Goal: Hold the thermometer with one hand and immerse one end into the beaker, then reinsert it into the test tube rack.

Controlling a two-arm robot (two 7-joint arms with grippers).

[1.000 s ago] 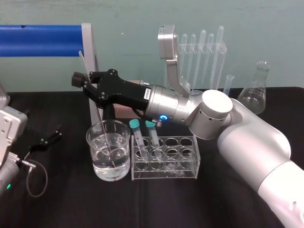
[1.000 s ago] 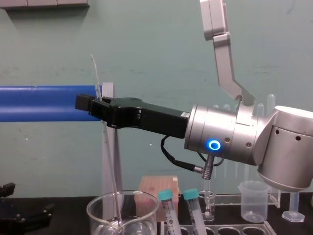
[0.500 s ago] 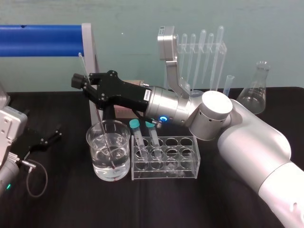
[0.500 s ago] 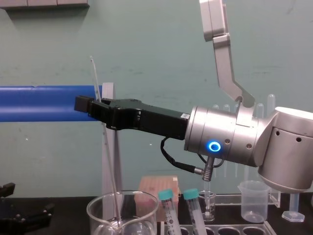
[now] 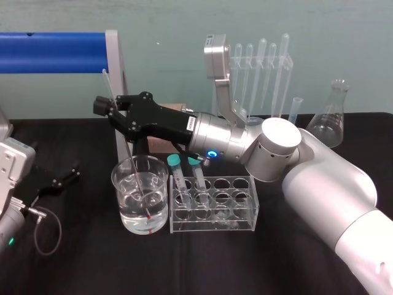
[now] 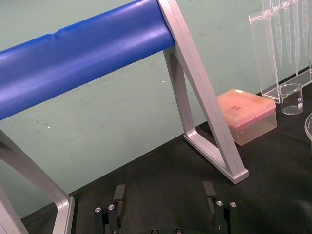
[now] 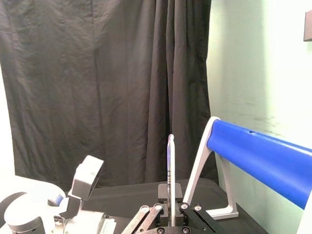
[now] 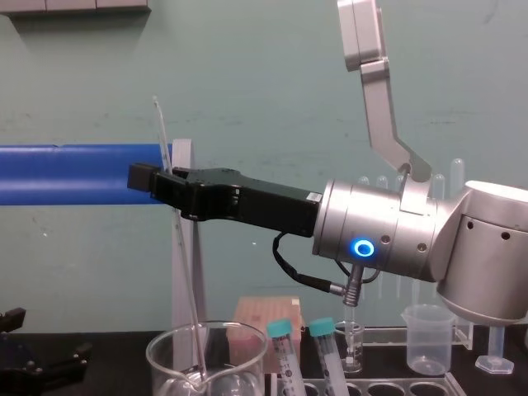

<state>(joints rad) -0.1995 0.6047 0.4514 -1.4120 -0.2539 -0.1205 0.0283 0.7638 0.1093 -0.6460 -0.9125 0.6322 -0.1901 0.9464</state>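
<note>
Head view: we are seeing the right gripper reaching in from the robot's right, above and behind the beaker. Its two black fingers are clamping the thermometer on the upper part of the rod. The thermometer is leaning, with its top end toward the robot's left. Its red tip is sitting in the water near the bottom of the beaker. The beaker is standing on the black table, just beside the left end of the test tube rack. Two teal-capped tubes are standing in the rack holes nearest the beaker. The left gripper is sitting low at the table's left side, well apart from the beaker.

Chest view: we are seeing the right gripper held roughly level, high above the beaker rim. The thermometer is passing down between the fingertips and into the beaker mouth, and a short length is sticking up above the fingers. A blue bar is running across behind the gripper.

Right wrist view: we are seeing the thermometer standing centred between the fingers, which are pressing against it from both sides.

Left wrist view: we are seeing the left gripper's fingers spread apart over the black table. They are facing the grey frame of the blue bar and a pink box farther off.
</note>
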